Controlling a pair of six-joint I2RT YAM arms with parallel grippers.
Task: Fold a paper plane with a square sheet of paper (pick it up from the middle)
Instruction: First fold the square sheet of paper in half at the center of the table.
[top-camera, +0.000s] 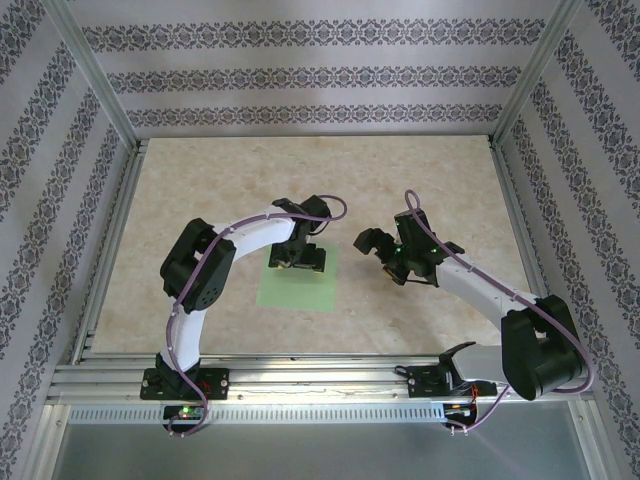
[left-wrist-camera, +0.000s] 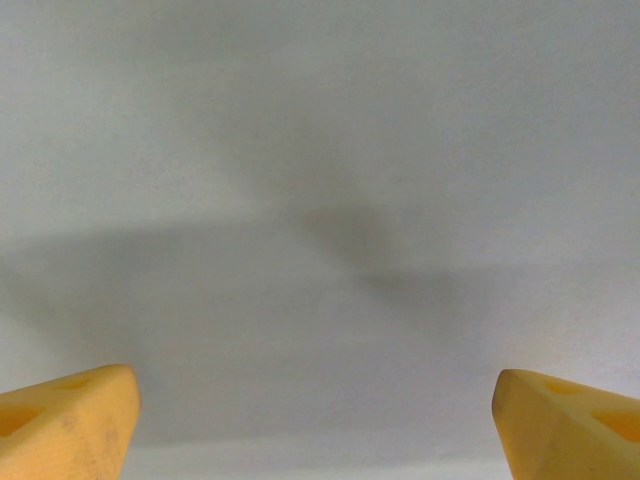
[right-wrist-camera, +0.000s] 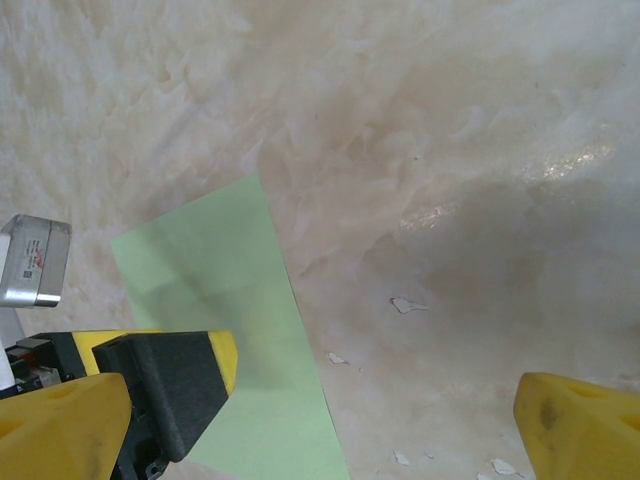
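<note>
Green square sheet of paper (top-camera: 298, 290), flat, barely skewed

Sheet (top-camera: 298, 290) far edge hidden under left gripper (top-camera: 300, 262), apparently.

Splayed wide: left hand (left-wrist-camera: 315, 420), right hand (right-wrist-camera: 325, 425)

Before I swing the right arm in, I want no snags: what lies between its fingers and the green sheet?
Bare marbled table with a few small white flecks, seen in the right wrist view beside the sheet.
</note>
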